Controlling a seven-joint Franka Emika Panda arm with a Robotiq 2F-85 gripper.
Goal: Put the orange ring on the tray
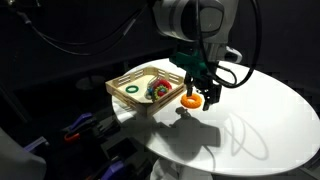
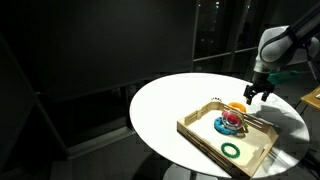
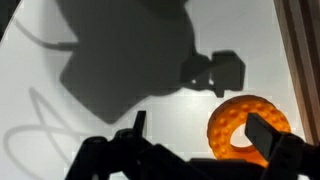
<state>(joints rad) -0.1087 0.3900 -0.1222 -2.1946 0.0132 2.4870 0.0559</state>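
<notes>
Nothing is being delivered yet: the orange ring (image 1: 187,100), just outside the tray (image 1: 128,102), is being bracketed by spread jaws.

Dim, near-black room w/ a round white desk (image 2: 165,110) lit hard from above, sharp dark shadows (image 3: 130,50) on its glossy top, dark panelled wall (image 2: 100,50) behind, glass pane (image 2: 215,30) w/ faint reflections at back, blurry clutter (image 1: 80,125) low beside desk, too dark to ID.
</notes>
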